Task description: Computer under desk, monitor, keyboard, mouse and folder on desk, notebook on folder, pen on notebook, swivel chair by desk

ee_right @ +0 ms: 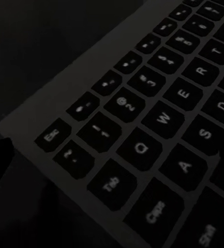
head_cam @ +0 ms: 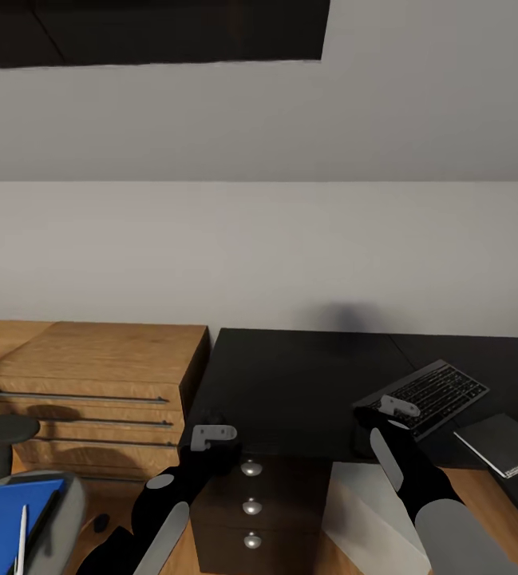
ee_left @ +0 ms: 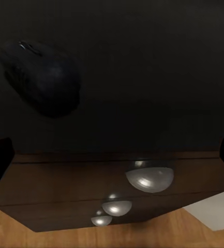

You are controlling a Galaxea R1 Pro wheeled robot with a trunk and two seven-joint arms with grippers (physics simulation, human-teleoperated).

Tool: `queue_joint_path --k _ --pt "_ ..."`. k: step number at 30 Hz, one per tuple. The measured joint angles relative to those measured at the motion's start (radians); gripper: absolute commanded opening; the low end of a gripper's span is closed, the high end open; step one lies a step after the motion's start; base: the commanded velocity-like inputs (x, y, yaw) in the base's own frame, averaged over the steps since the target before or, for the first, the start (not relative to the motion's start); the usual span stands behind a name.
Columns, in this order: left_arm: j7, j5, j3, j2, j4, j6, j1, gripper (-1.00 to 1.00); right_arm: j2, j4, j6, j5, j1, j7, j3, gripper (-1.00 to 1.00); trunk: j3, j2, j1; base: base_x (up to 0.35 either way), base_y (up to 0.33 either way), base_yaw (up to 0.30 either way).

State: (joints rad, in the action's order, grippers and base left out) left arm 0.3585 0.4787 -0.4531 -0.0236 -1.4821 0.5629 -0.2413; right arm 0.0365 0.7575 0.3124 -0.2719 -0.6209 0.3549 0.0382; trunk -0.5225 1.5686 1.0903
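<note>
Keyboard (ee_right: pixel 158 124) sits just under right hand (head_cam: pixel 386 417), grip state untellable; left hand (ee_left: pixel 112 150), fingers apart, near mouse (ee_left: pixel 42 77) at surface (head_cam: pixel 290 383) front edge: mouse could be knocked off.

Keyboard (head_cam: pixel 424 397) and grey notebook (head_cam: pixel 504 443) lie on black desk (head_cam: pixel 290 383).

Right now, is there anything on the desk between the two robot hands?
No. In the head view, only bare black desk lies between the left gripper and the right gripper beside the keyboard.
</note>
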Motion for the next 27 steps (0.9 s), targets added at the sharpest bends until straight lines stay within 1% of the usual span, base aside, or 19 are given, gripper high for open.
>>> queue_joint_path --k 15,23,27 --pt "0.000 0.000 0.000 0.000 0.000 0.000 0.000 1.00 -0.001 0.000 0.000 0.000 0.000 0.000 0.000 1.00 0.000 0.000 0.000 0.000 0.000 0.000" --pt "0.000 -0.001 -0.001 0.002 0.023 -0.001 0.000 1.00 0.000 0.004 -0.008 0.007 0.000 0.001 0.001 1.00 0.000 0.000 -0.001 0.215 -0.027 0.000" --pt "0.000 -0.002 -0.001 0.003 0.026 -0.001 0.000 1.00 0.000 0.006 -0.012 0.008 0.000 0.002 0.002 1.00 0.000 0.000 0.000 0.106 -0.017 0.000"
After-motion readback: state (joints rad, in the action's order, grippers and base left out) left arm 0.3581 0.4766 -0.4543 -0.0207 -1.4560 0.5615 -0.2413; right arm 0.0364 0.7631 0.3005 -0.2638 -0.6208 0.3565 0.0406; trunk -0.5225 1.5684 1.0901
